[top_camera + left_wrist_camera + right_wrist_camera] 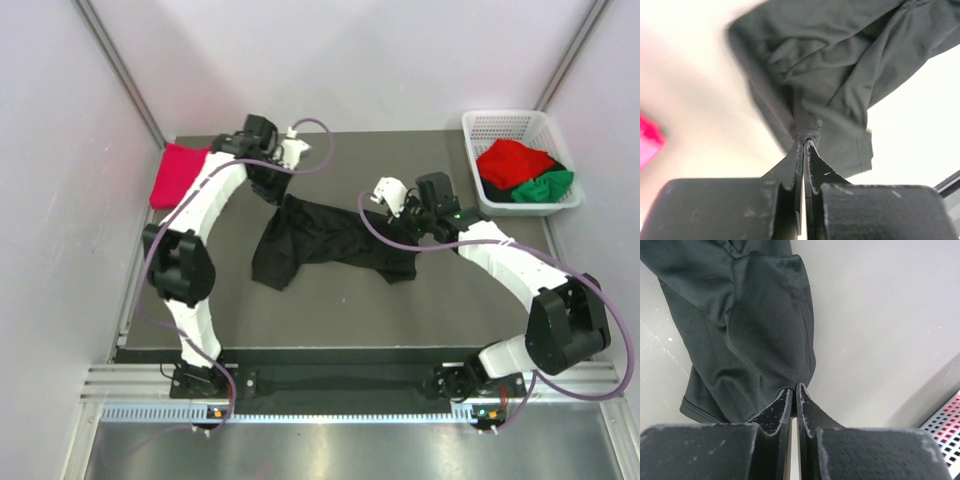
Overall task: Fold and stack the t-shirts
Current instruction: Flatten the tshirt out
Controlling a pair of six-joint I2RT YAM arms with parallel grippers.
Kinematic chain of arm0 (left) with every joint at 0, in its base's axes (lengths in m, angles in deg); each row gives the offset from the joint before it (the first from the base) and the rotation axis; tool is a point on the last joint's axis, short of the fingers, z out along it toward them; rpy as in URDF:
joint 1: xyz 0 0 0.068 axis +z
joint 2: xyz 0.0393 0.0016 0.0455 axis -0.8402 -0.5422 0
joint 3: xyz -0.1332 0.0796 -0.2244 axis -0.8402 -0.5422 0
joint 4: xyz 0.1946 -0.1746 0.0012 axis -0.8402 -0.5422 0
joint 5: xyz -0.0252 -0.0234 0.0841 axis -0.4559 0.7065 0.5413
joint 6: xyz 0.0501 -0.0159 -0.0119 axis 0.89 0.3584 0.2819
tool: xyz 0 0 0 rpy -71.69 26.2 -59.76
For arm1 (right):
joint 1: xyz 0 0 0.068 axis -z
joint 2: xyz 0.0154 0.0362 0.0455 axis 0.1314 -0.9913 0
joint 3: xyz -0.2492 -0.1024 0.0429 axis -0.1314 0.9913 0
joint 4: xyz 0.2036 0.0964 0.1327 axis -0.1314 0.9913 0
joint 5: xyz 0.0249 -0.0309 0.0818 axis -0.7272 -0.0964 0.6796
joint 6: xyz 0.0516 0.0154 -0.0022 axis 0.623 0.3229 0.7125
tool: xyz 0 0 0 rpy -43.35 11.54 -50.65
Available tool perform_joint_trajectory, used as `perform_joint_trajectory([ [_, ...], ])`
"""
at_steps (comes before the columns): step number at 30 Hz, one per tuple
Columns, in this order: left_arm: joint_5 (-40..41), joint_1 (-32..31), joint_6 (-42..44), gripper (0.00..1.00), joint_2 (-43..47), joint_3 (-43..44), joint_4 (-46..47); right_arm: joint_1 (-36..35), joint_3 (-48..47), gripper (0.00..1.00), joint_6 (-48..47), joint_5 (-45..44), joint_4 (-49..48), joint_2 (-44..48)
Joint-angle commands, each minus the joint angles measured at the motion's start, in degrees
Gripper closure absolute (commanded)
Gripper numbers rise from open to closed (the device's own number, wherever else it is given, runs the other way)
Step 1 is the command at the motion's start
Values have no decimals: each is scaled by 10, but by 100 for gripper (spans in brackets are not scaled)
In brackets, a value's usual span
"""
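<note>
The black t-shirt (330, 238) sags crumpled across the middle of the table (450, 300), the left gripper (804, 142) clenched on a bunched seam at its far-left end and the right gripper (795, 387) pinching its right edge, likely to pull it flat for folding. A crimson-pink t-shirt (178, 176) lies at the far left, seemingly starting the stack; a red t-shirt (512, 158) and a green t-shirt (548, 186) sit in the far-right basket (500, 120).

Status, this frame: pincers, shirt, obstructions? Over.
Left pincer shut on black t-shirt. Right pincer shut on it too, cloth strung between. Pink t-shirt far-left, basket far-right, neither in the way.
</note>
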Motion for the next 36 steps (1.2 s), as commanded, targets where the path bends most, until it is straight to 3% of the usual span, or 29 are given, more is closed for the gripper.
perform_joint_trajectory([
  [1, -27, 37, 24, 100, 56, -5, -41, 9, 7, 98, 0, 6, -6, 32],
  [4, -49, 72, 27, 100, 91, -13, -47, 11, 24, 99, -4, 11, 14, 55],
  [9, 3, 115, 55, 100, 125, -85, -32, 11, 87, 98, -54, 24, 61, 109],
  [15, 90, 158, 36, 100, 59, -134, 40, 15, 151, 98, -73, -5, 31, 104],
  [22, 169, 162, -34, 70, 17, -72, 125, 41, 91, 99, -53, -11, -4, 53],
  [28, 139, 163, -38, 65, 34, -101, 130, 45, 64, 98, -36, -8, -5, 38],
  [36, 72, 163, 57, 66, 45, -196, 93, 45, 31, 97, -30, 0, 12, 11],
])
